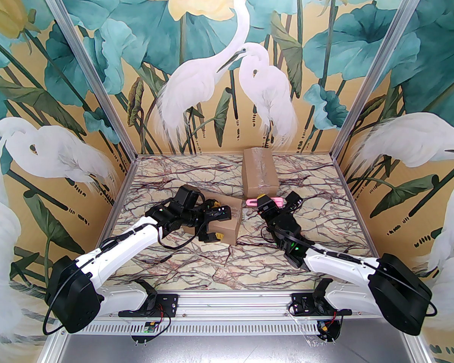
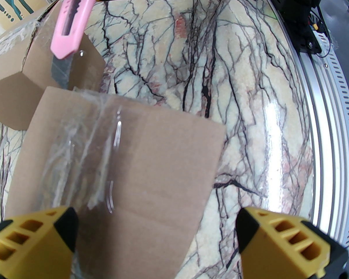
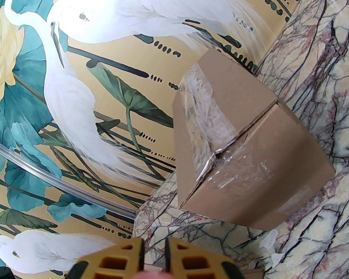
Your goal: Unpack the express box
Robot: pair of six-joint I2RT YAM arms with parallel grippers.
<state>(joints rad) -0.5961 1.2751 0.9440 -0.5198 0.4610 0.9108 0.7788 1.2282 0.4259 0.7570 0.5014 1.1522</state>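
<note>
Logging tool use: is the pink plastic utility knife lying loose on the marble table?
No, the pink plastic utility knife is clamped in the right gripper, whose jaws are shut on its handle.

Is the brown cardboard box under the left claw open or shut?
Shut: the brown cardboard box has its top flaps lying flat and closed, with crinkled clear tape stuck across them.

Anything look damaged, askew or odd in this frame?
Nothing spilled or toppled. The far box looks roughest: its clear tape is crumpled and the end flaps gape slightly at the seam. The pink knife has its blade extended near that box.
</note>
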